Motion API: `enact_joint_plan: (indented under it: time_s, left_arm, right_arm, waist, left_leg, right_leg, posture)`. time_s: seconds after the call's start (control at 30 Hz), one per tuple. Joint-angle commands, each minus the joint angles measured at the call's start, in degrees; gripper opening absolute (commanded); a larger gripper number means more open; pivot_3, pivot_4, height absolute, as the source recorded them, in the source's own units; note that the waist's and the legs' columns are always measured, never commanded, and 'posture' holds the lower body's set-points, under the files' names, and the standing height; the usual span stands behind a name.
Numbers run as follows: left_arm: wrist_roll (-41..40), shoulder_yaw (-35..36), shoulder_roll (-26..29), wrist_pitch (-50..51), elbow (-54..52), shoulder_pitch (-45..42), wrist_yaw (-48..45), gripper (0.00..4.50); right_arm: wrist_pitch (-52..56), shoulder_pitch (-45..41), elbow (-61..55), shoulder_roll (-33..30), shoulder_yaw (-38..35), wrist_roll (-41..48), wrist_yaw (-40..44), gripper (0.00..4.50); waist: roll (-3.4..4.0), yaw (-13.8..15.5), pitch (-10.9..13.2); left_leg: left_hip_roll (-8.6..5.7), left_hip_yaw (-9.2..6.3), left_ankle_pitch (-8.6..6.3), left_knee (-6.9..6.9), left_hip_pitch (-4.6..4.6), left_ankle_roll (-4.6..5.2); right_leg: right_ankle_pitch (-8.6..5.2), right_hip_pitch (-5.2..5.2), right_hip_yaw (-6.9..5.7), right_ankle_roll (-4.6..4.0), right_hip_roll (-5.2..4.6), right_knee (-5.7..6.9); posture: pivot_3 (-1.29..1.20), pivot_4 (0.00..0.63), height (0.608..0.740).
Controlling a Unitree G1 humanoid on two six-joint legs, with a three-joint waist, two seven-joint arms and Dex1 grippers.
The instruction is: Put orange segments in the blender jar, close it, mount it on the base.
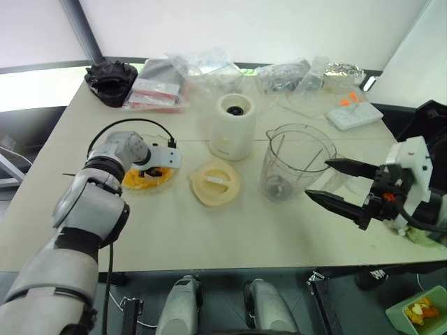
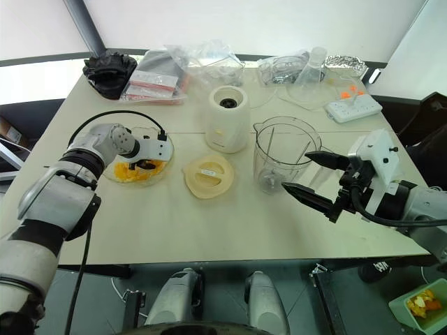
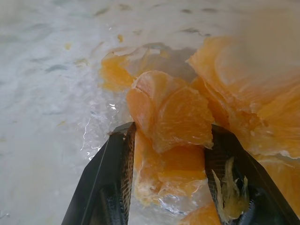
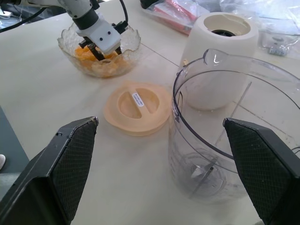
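Note:
Orange segments (image 3: 173,112) lie heaped in a shallow glass bowl (image 4: 65,47) at the table's left. My left gripper (image 1: 150,172) reaches down into the bowl, its two black fingers (image 3: 117,159) pressed against both sides of a cluster of segments. The clear blender jar (image 1: 297,160) stands upright and uncovered right of centre, its blade at the bottom and nothing else inside. Behind and to its left stands the cream base (image 1: 232,125), dark socket up. My right gripper (image 1: 318,178) hovers open just right of the jar, pointing at it and holding nothing.
The flat cream lid (image 1: 215,183) lies between the bowl and the jar. Along the back edge are plastic bags (image 1: 195,70), a black bundle (image 1: 110,80) and a white power strip (image 1: 355,114). A green tub of peel (image 1: 419,310) sits on the floor at right.

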Motion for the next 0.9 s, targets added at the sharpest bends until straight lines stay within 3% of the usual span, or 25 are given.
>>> enact_joint_plan:
  time_s: [0.03,0.37,0.43,0.9]
  left_arm:
    - [-0.91,1.12,0.48,0.34,-0.14,0.55,-0.11,2.18]
    - [-2.04,2.35,1.86,0.89,-0.27,1.75,0.18,2.18]
    - [-1.98,2.36,1.91,1.02,-0.33,1.91,1.07,1.66]
    - [-3.82,3.83,2.86,1.50,-0.48,2.95,1.47,1.66]
  right_arm:
    - [-0.79,-1.00,-0.62,-0.85,-0.61,-0.21,-0.04,4.50]
    - [-1.11,-2.44,0.07,-0.61,1.03,-1.08,0.15,4.50]
    - [-1.19,-2.61,0.09,-0.50,1.27,-1.23,0.17,4.50]
    - [-1.14,-2.62,-0.47,0.23,1.97,-1.36,-0.59,4.50]
  waist:
    - [0.00,0.00,0.00]
    - [0.00,-0.02,-0.01]
    - [0.00,-0.03,-0.01]
    - [0.00,-0.08,-0.01]
  left_leg:
    - [0.00,0.00,0.00,0.00,0.00,0.00]
    - [0.00,0.00,0.00,0.00,0.01,0.00]
    - [0.00,0.00,0.00,0.00,0.02,0.00]
    - [0.01,0.00,0.00,0.01,0.04,0.00]
  right_leg:
    - [0.00,0.00,0.00,0.00,0.00,0.00]
    - [0.01,0.00,0.00,0.01,0.00,0.02]
    - [0.01,0.00,0.00,0.01,0.00,0.02]
    - [0.02,0.00,0.00,0.03,0.01,0.05]
  posture:
    - [0.00,0.150,0.740]
    - [0.00,0.150,0.740]
    - [0.00,0.150,0.740]
    - [0.00,0.150,0.740]
